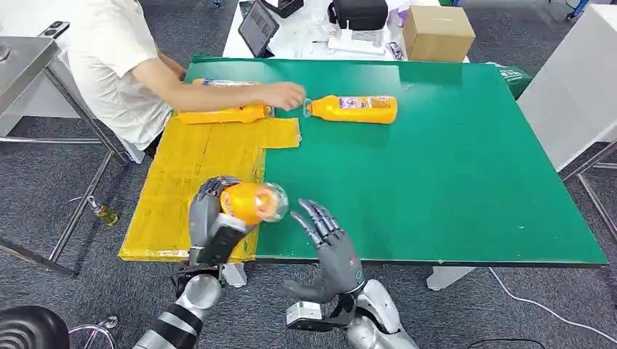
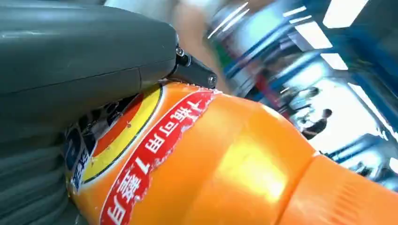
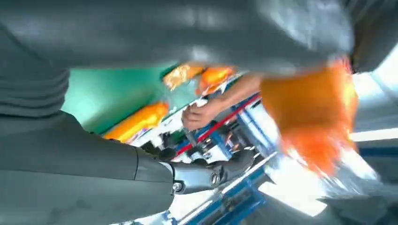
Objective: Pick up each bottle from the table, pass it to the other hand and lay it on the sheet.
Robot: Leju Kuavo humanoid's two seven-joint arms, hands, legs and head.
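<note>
Left hand (image 1: 211,218) grips glossy orange bottle (image 1: 251,202); right hand (image 1: 327,236) splayed.

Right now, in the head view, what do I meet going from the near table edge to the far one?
Right hand → left hand holding a bottle → yellow sheet → person's hand → cardboard box

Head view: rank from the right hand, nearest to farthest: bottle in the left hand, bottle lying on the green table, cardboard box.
From the right hand, open with fingers spread, at the table's near edge:
1. Orange bottle gripped by the left hand, just to its left.
2. Orange bottle lying on the green table, farther back near the middle, beside the person's hand.
3. Cardboard box, beyond the table's far edge, right of centre.
</note>
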